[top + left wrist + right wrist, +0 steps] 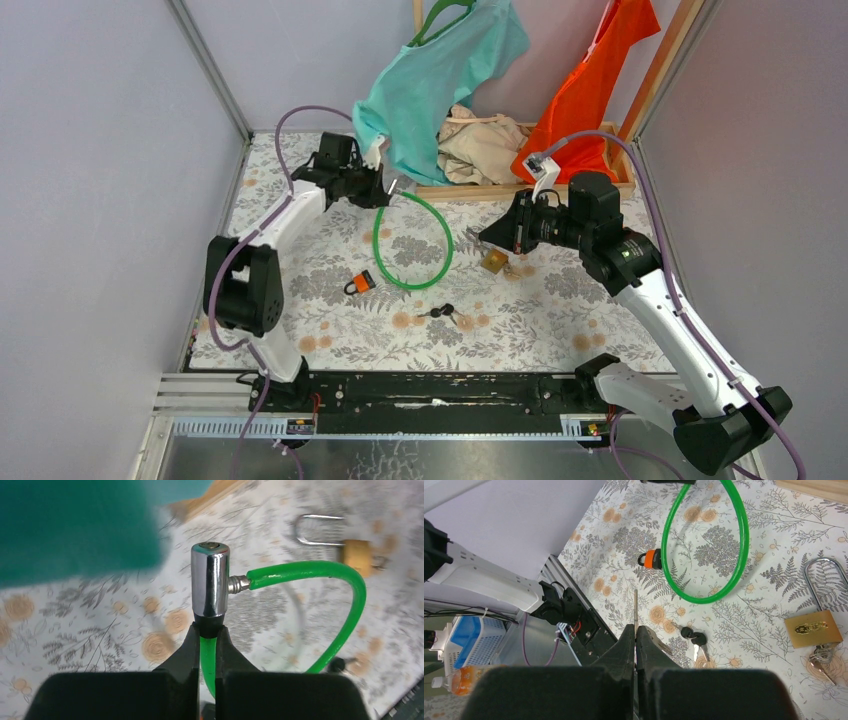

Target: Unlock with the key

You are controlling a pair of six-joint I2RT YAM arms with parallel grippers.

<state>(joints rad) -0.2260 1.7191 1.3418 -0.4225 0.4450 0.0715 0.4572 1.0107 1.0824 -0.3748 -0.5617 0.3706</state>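
Observation:
My left gripper (380, 190) (210, 630) is shut on the green cable lock (410, 240) (310, 572), just below its chrome cylinder head (210, 580), which points up with the keyhole end showing. The cable's loop is held above the floral table and also shows in the right wrist view (704, 545). My right gripper (492, 236) (636, 629) is shut on a thin metal key (635, 605), seen edge-on, held above the table near the brass padlock (494, 262) (814, 627). A second key hangs beside its finger.
A small orange padlock (362, 283) (651, 560) and a pair of black-headed keys (445, 313) (691, 636) lie on the table. A wooden tray (520, 187) at the back holds beige cloth; teal (440, 80) and orange (590, 90) garments hang above it.

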